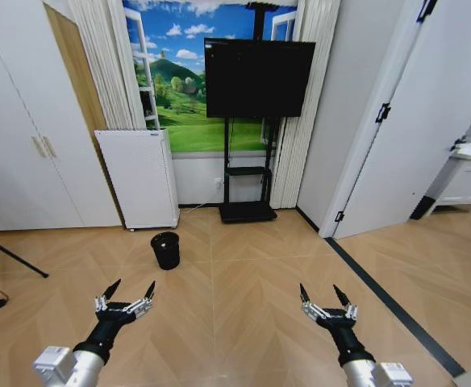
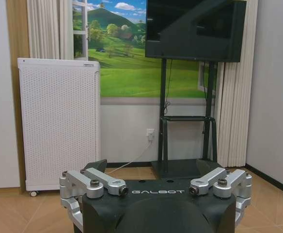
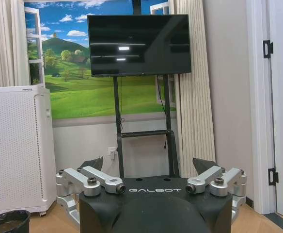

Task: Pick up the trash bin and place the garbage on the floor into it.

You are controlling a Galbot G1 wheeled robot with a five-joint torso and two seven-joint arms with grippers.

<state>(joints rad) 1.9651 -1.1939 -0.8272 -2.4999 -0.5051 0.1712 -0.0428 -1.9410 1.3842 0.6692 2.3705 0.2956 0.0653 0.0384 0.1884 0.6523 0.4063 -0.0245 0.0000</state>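
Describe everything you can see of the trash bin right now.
The trash bin is small, round and black, with a glossy black bag folded over its rim. It stands upright on the wood floor, in front of the white perforated appliance and apart from it. Nothing grips or touches it; both grippers are short of it.

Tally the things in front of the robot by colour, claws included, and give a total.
Black: 2, the bin and the TV
White: 1, the appliance
Black and silver: 2, the left claw and the right claw, both open
Total: 5
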